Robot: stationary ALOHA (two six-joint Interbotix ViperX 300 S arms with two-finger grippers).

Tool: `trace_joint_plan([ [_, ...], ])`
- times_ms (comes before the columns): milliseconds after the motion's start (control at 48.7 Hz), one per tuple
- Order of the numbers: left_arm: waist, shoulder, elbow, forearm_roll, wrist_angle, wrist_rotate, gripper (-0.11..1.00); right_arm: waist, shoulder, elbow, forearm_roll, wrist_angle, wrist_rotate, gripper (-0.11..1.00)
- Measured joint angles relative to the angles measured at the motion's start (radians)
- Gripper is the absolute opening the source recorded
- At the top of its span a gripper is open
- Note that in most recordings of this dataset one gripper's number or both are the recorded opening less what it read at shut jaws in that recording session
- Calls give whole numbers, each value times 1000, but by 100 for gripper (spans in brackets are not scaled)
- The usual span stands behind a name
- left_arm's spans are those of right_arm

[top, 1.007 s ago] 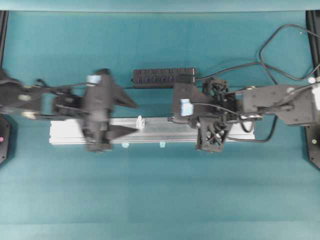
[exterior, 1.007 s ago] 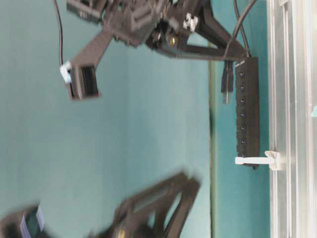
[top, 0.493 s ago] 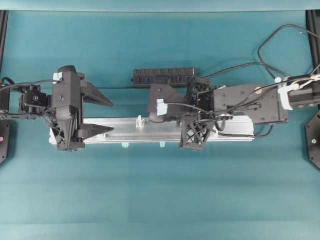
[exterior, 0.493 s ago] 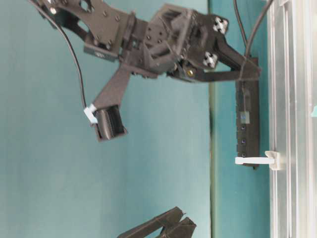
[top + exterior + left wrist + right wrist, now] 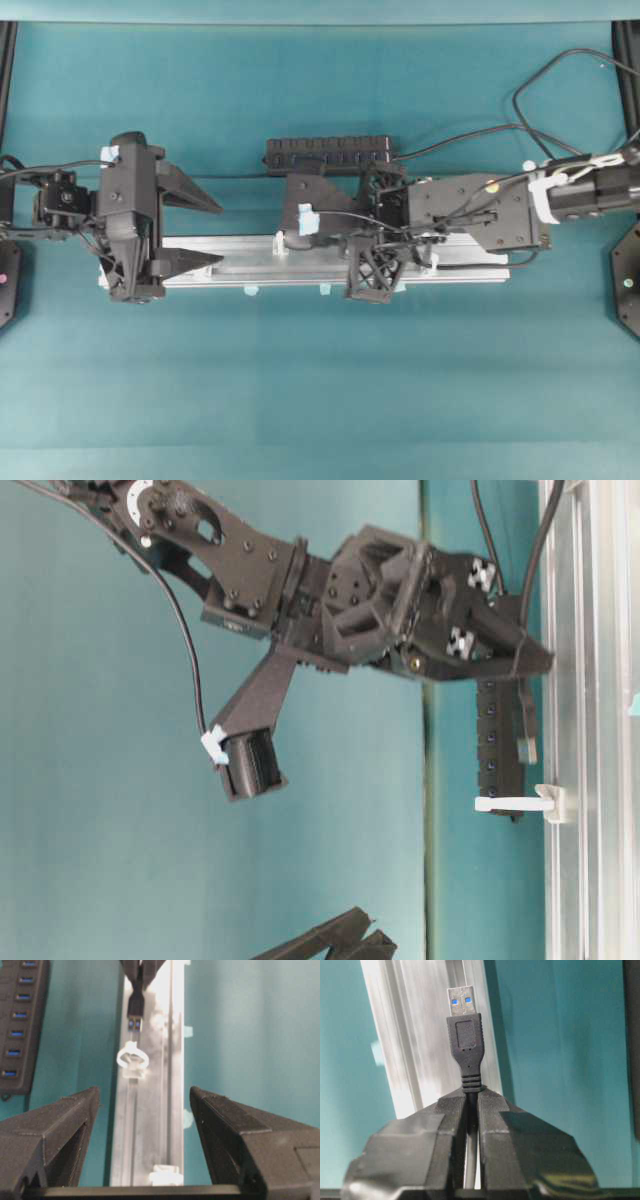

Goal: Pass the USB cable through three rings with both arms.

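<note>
No readable text, label, brand, number or sign is shown on anything in these views.

Your right gripper (image 5: 470, 1105) pinches the USB cable (image 5: 465, 1042) at centre frame, plug pointing up over the silver rail (image 5: 415, 1035).

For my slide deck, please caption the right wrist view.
Right gripper clamps the USB cable, plug pointing along the silver rail.
</note>
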Motion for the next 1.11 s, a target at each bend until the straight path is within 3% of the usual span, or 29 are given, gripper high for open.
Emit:
trace_joint_plan([
  [349,0,-6,6,2,0,-37,79,0,29,-34,0,-40,0,-8],
  [1110,0,6,11,2,0,-38,79,-2,69,-66,2,-158,0,-8],
])
